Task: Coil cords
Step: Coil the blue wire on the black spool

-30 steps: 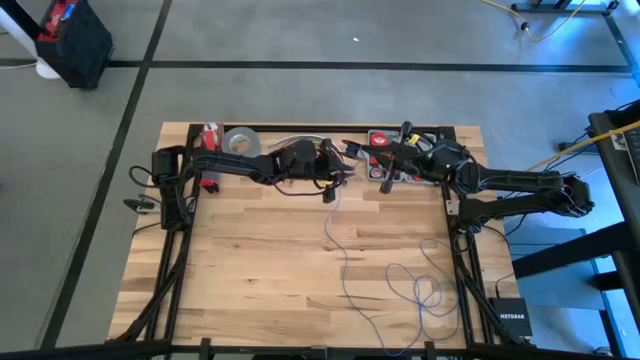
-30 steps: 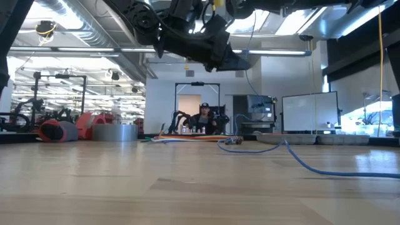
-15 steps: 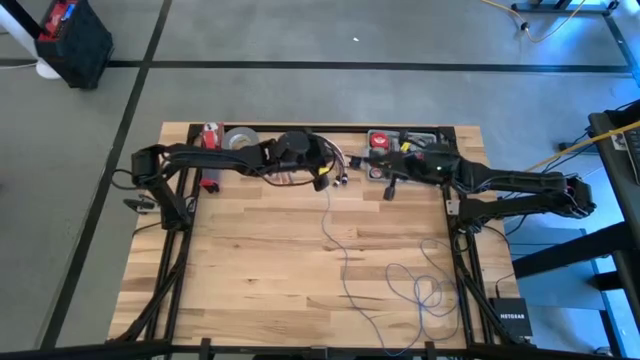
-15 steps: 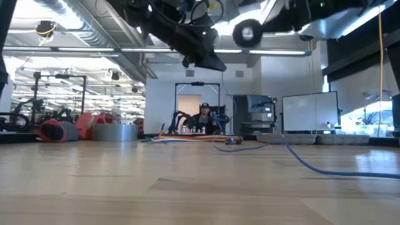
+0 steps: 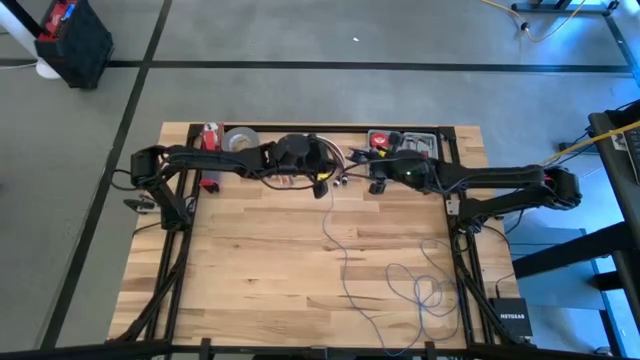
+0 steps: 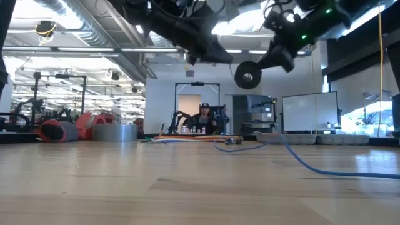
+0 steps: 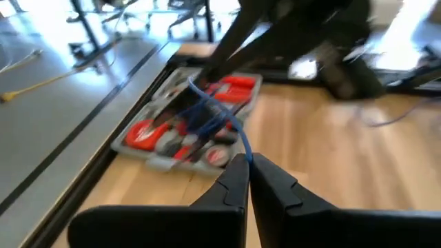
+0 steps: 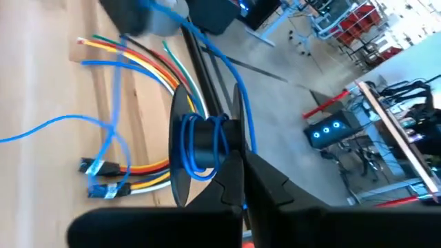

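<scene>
High view: both arms meet at the far edge of the counter (image 5: 250, 270). The left claw (image 5: 322, 186) and right claw (image 5: 376, 184) hang near each other above the boards, while the cords (image 5: 420, 290) trail from between them down to a loose tangle near the right front corner. To wind well, the slack should feed without snagging on that tangle. The spool itself is too small to pick out here.

Low view: a round spool (image 6: 247, 75) hangs in the air under the right arm; the cord runs along the counter toward the tool case, too thin to follow up to the claws.

Left wrist view: the left claw (image 7: 249, 167) is clamped on the blue cord (image 7: 242, 140), which rises toward the tool case (image 7: 189, 127). Keeping it taut should give even turns.

Right wrist view: the right claw (image 8: 241, 164) is shut on the spool (image 8: 200, 148), which carries a few blue turns. The bundle of coloured cables (image 8: 155, 69) lies close, a snag risk. The grip point itself is hidden.
</scene>
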